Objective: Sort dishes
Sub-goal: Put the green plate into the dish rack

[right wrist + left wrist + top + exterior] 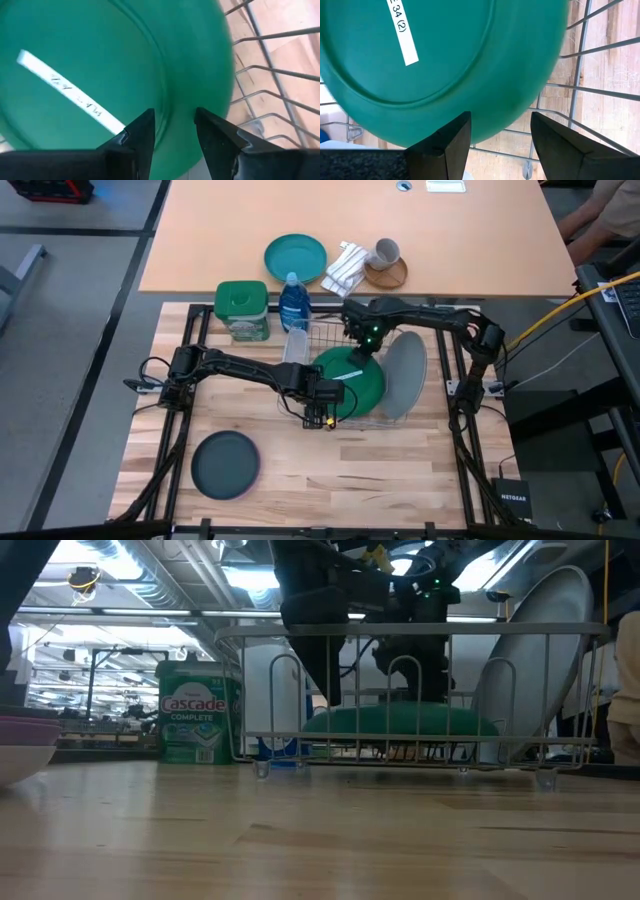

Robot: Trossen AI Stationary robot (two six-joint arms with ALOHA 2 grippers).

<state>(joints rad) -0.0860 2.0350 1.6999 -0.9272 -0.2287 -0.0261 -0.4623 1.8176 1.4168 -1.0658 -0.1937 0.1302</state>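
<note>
You're looking at the green plate [352, 380] lying face-down in the wire rack [392, 417] mid-desk. Left gripper [500, 132] is hovering at its near rim, fingers partly open, holding nothing. Right gripper [174, 125] is sitting over the far rim, fingers parted, empty. Plate is likely stiff, light, slick; pinch the rim.

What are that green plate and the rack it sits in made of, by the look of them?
The green plate looks like matte plastic or melamine, though glazed ceramic is possible: even colour, soft dull sheen, a moulded foot ring on the underside, a paper label stuck on. The rack looks like thin bent metal wire with a pale shiny finish.
</note>
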